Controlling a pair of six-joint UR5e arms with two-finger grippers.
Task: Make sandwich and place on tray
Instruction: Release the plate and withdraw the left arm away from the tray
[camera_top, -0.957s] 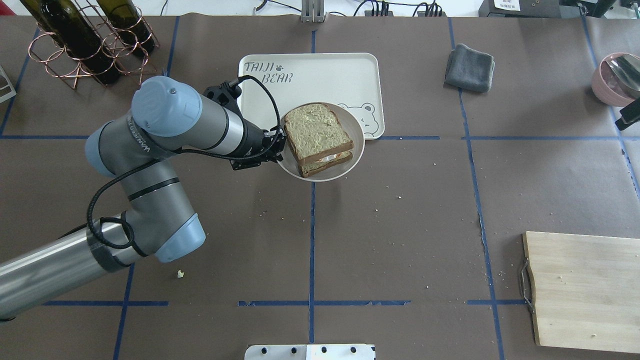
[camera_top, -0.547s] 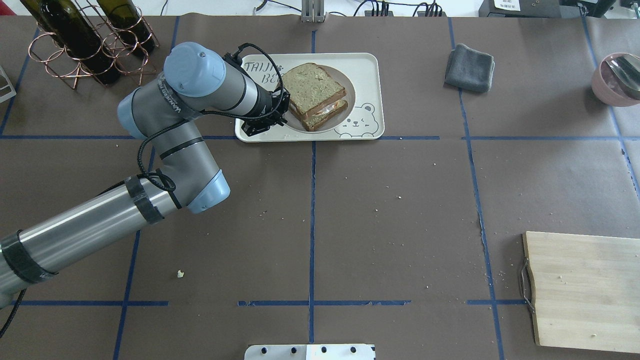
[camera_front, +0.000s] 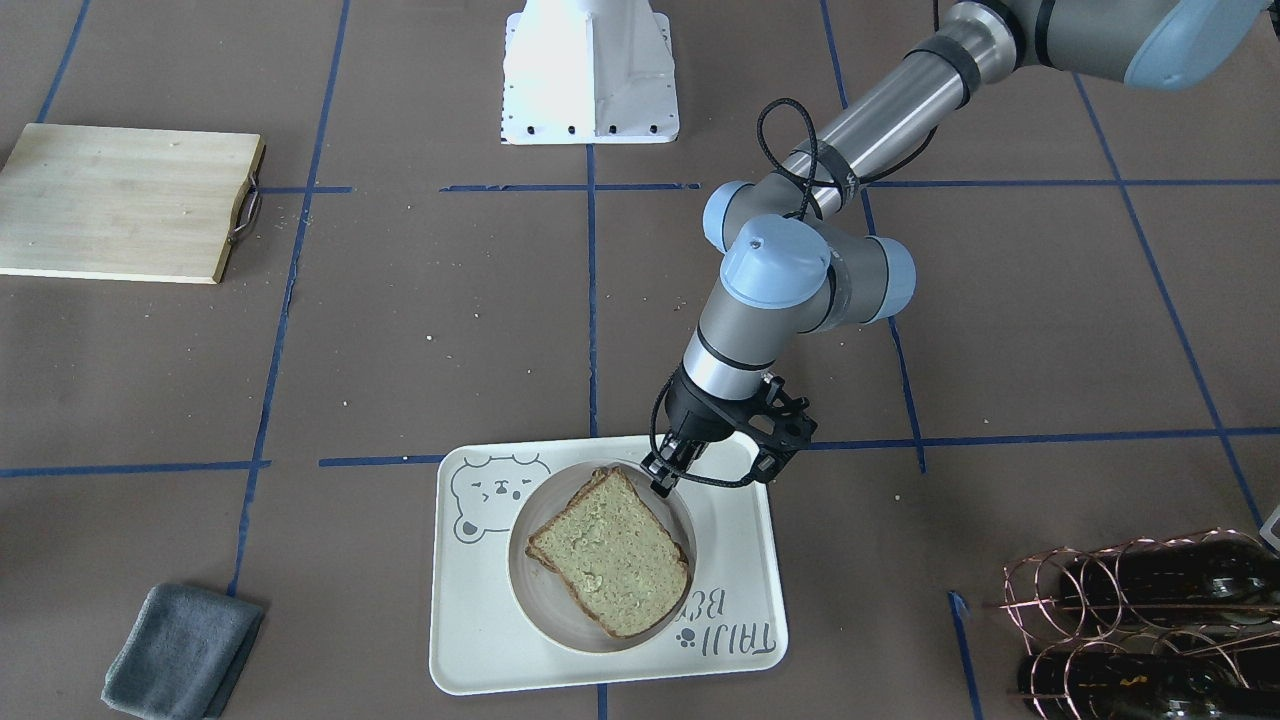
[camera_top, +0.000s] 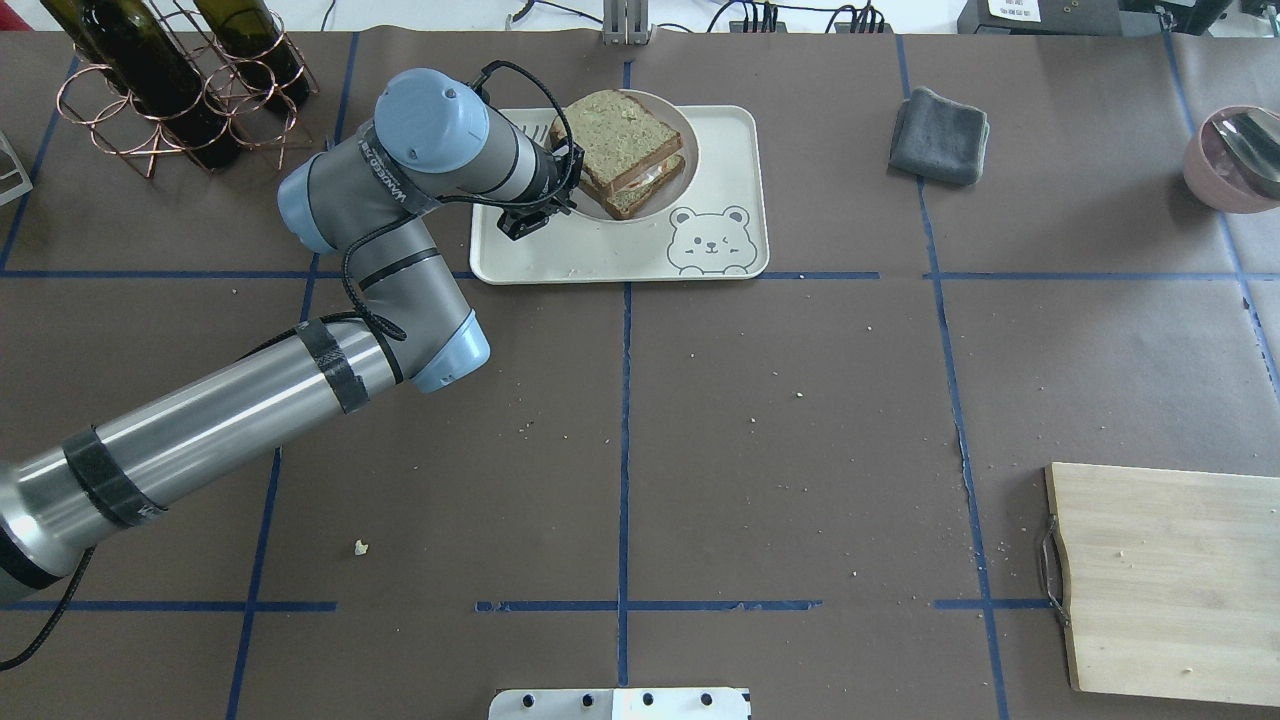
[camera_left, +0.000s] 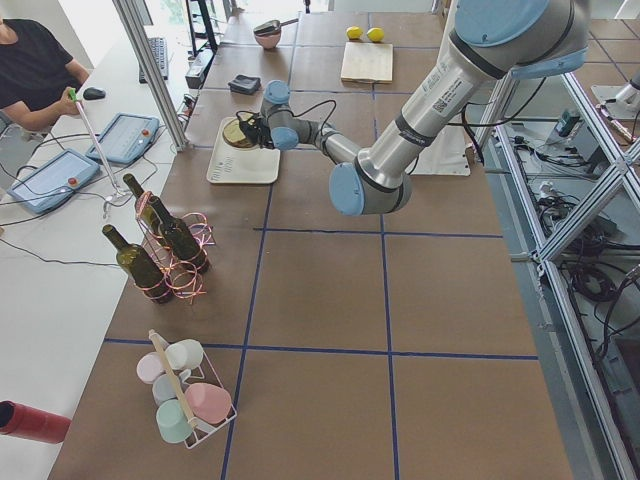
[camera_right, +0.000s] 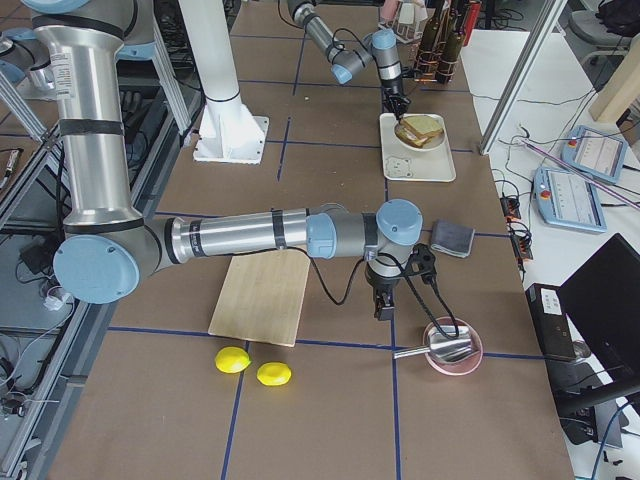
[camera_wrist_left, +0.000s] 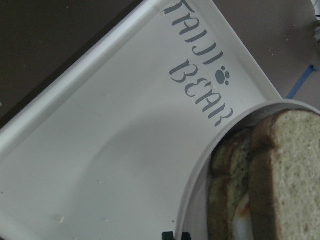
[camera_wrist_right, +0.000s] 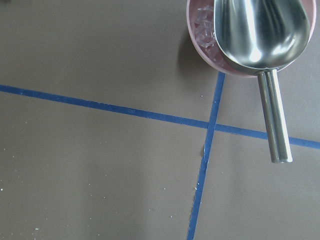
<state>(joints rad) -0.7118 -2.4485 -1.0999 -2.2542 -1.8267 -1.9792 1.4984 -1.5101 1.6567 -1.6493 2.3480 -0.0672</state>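
The sandwich (camera_top: 618, 148) is two greenish-tan bread slices with fried egg showing between them. It lies on a small round white plate (camera_top: 688, 150). My left gripper (camera_top: 566, 178) is shut on the plate's near-left rim and holds it over the far half of the cream tray (camera_top: 600, 255). I cannot tell whether the plate touches the tray. The front view shows the sandwich (camera_front: 612, 550), plate (camera_front: 524, 580), tray (camera_front: 470, 640) and left gripper (camera_front: 664, 472). The left wrist view shows the tray (camera_wrist_left: 115, 150) and sandwich (camera_wrist_left: 280, 175). My right gripper (camera_right: 383, 306) hangs by the pink bowl; it is open.
A wire rack of wine bottles (camera_top: 170, 80) stands left of the tray. A grey cloth (camera_top: 940, 135) lies to its right. A pink bowl with a metal scoop (camera_top: 1235, 155) is at the far right. A wooden cutting board (camera_top: 1170, 580) lies near right.
My left gripper has carried the plate with the sandwich away from the robot, from the tray's near edge to over its far half. The right gripper has left the overhead view.
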